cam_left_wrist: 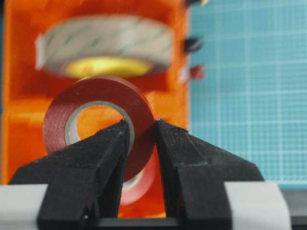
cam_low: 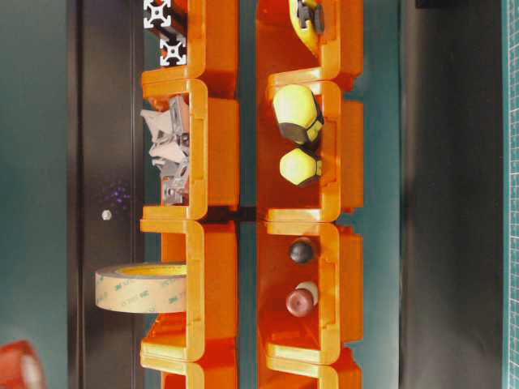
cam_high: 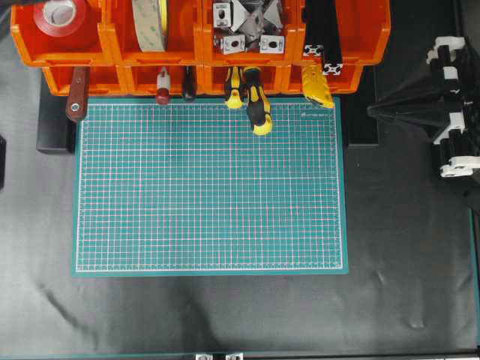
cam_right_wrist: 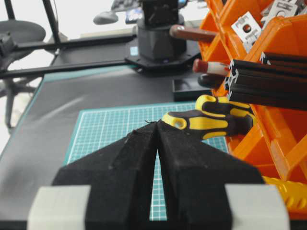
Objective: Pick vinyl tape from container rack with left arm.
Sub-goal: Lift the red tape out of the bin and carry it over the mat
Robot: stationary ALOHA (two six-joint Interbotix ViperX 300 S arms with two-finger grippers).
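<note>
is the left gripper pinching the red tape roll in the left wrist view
Yes, the left gripper has one finger through the hole of the vinyl tape and one outside, clamping its wall.

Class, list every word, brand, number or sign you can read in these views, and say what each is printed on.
"3M": repeated in faint green print on the cream tape roll standing in the container rack, table-level view.
Small white print along the green cutting mat edge: too small to read.
Vinyl tape, between the left gripper jaws: no lettering visible.
</note>
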